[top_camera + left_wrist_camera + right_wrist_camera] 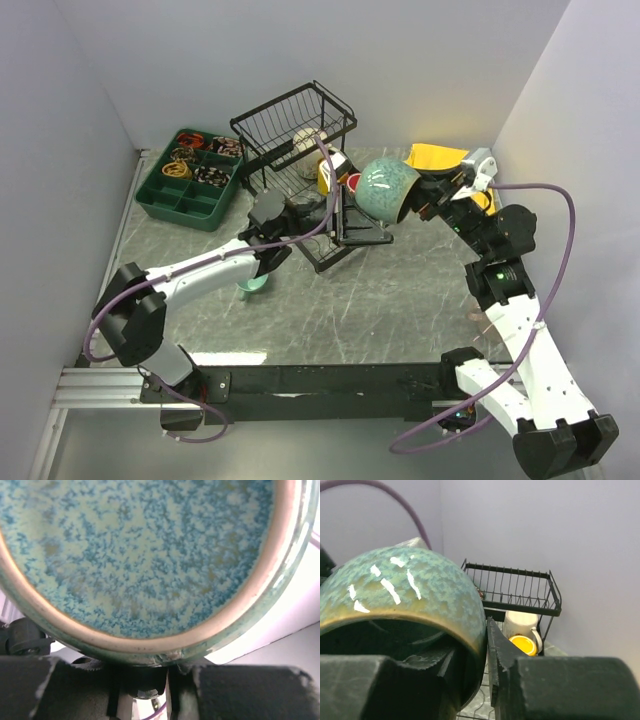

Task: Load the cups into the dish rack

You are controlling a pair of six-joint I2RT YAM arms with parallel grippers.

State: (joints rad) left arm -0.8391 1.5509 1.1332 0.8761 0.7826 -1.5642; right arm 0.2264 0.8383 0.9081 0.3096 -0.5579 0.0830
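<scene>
Two wrist cameras are adding what the overhead is missing. The right gripper (479, 655) is pinching the wall of the grey-green mug (410, 595), just right of the dish rack (295, 125). The small teal mug (254, 288) is showing in front of the rack, the grey-green mug's speckled base filling the left wrist view. Whether the left gripper (142, 672) is clamping the grey-green mug too, I cannot tell.
</scene>
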